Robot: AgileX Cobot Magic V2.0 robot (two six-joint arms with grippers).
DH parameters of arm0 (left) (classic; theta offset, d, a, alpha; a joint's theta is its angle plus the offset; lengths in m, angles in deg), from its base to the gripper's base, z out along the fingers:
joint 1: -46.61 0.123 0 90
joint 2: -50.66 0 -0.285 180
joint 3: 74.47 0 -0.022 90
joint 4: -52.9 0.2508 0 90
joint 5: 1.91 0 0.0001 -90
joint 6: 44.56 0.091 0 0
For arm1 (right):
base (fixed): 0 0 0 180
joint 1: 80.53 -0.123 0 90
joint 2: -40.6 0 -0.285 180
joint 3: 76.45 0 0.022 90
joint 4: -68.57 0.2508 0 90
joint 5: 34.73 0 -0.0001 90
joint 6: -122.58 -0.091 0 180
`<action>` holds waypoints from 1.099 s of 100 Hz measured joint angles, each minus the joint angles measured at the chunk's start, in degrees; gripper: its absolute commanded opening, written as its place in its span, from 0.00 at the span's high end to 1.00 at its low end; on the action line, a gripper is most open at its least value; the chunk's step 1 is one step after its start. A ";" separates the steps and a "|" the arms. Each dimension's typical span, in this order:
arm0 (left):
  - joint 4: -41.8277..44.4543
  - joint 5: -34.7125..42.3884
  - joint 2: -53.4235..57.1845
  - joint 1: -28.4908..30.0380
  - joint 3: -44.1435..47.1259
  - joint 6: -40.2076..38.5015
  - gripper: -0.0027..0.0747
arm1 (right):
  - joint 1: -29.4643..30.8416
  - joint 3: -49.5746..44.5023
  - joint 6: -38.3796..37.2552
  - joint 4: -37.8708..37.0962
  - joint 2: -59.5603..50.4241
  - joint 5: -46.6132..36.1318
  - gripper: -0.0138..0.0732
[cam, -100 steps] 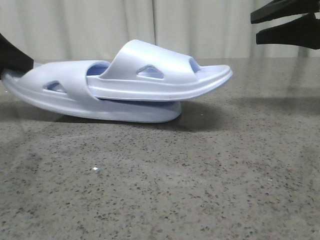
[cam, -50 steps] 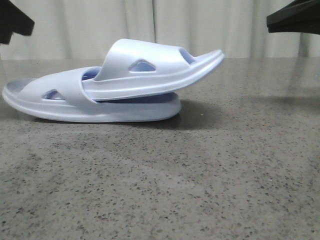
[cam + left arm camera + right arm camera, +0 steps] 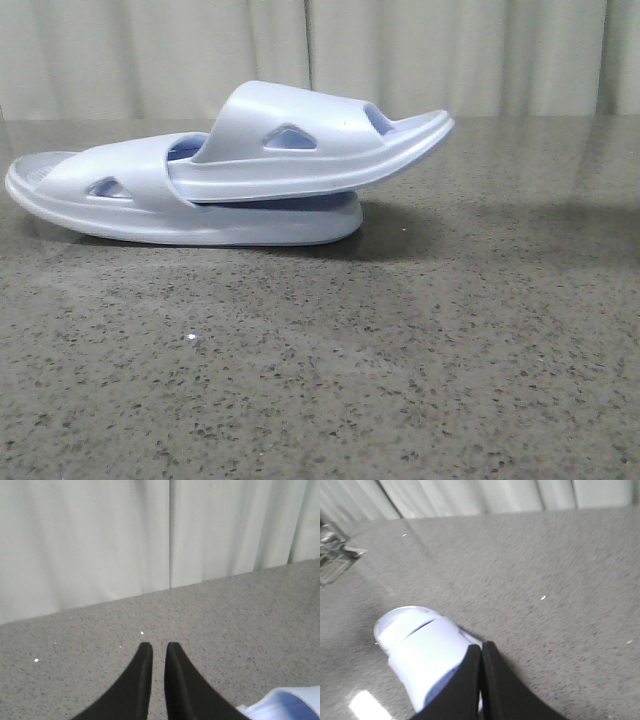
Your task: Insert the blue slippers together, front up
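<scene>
The two blue slippers lie nested on the speckled grey table [image 3: 400, 360]. The upper slipper [image 3: 300, 140] is pushed under the strap of the lower slipper [image 3: 120, 190], and its toe sticks out to the right, tilted up. Neither gripper shows in the front view. In the left wrist view, my left gripper [image 3: 159, 646] hangs over bare table with a narrow gap between its fingers and nothing in it; a slipper edge [image 3: 287, 705] shows beside it. In the right wrist view, my right gripper [image 3: 481, 646] is shut and empty, above and apart from the slippers [image 3: 417, 647].
White curtains [image 3: 320, 50] hang behind the table's far edge. A shiny metal or glass object [image 3: 332, 550] sits at the table's side in the right wrist view. Grey tabletop stretches in front of and to the right of the slippers.
Both grippers have risen out of the front view. The left one has let go of the lower slipper's toe. The nested slippers lie still.
</scene>
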 measured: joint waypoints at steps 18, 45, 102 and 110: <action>0.90 8.06 8.02 -3.15 6.39 -0.08 0.95 | -8.33 -9.34 0.10 -1.04 -12.44 -18.75 0.93; -10.50 10.28 21.34 -3.15 22.08 7.71 0.95 | -11.01 -26.80 0.15 -1.15 -30.10 -28.06 0.93; -35.31 11.84 38.82 -3.15 40.07 30.59 0.95 | -11.01 -36.25 0.15 1.25 -43.89 -19.81 0.93; -35.31 11.84 38.82 -3.15 40.07 30.64 0.95 | -11.01 -36.25 0.15 1.25 -43.89 -18.18 0.93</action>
